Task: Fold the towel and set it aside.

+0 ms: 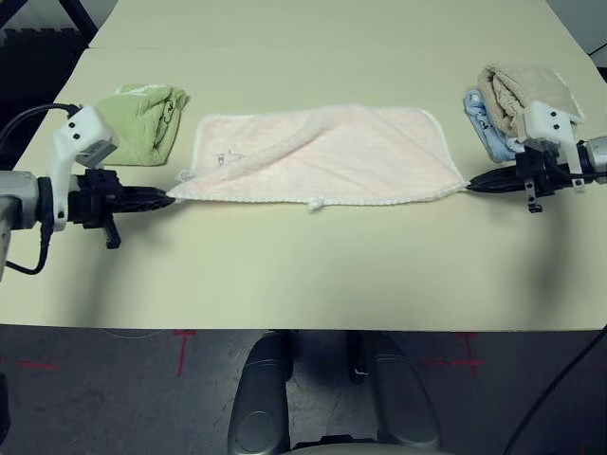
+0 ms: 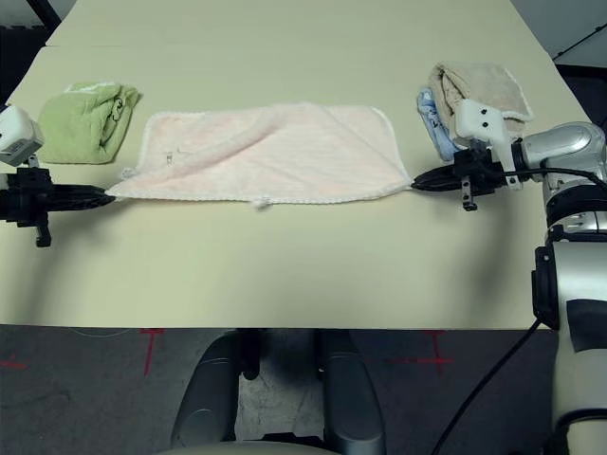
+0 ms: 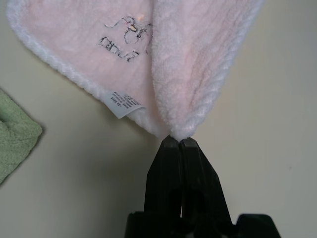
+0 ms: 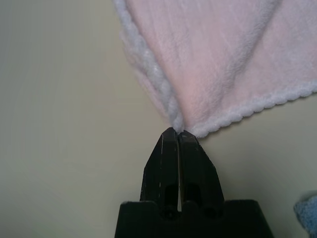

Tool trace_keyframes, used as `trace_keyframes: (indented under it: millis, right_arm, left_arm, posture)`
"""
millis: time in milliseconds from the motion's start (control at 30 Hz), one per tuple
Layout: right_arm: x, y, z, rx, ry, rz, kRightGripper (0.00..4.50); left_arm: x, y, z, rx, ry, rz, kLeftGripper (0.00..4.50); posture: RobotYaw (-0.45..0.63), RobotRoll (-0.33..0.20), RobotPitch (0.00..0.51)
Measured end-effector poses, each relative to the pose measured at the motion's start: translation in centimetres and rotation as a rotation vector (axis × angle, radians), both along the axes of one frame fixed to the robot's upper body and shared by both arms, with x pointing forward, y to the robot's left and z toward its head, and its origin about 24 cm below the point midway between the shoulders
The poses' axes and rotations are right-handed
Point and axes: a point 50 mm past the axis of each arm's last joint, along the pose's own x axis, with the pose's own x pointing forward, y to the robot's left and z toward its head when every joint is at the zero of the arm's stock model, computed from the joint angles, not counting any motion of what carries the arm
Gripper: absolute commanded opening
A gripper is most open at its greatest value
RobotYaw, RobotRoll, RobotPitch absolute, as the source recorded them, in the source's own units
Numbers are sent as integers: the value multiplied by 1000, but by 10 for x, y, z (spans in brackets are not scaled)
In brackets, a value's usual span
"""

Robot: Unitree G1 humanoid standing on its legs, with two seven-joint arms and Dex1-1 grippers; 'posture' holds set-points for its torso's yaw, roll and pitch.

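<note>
On the cream worktop, the soft pink towel with white trim lies mid-table; left gripper and right gripper each pinch a near corner.

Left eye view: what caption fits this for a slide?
Both grippers, left and right, pinch the near corners of the pink towel spread on the table.
</note>
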Motion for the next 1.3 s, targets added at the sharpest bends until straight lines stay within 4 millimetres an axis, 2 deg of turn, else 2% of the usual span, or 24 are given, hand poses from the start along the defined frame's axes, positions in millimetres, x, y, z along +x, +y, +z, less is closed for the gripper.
trace_keyframes:
  millis: [367,567,733,900,1067,1300]
  right_arm:
    - [-7,-2,-13,-31,71,28,0]
    - [-13,-11,-5,-49,87,10,0]
    - [-10,-8,1,-8,66,6,0]
    - [-3,-8,16,175,-11,-58,0]
    - [2,-13,15,263,-69,-186,0]
    - [17,1,3,214,-128,-272,0]
  left_arm:
    - [-17,2,-3,16,142,-75,47]
    - [-18,2,2,22,164,-106,47]
    - [-1,5,15,60,38,-85,47]
    - [21,9,15,82,-66,-30,47]
    - [33,9,21,94,-114,-16,47]
    - [59,5,29,91,-241,73,47]
  posture:
    - [-43,0,261]
    - [-45,0,261]
    - [-40,0,263]
    - [-34,0,263]
    - [-36,0,258]
    - [-20,0,256]
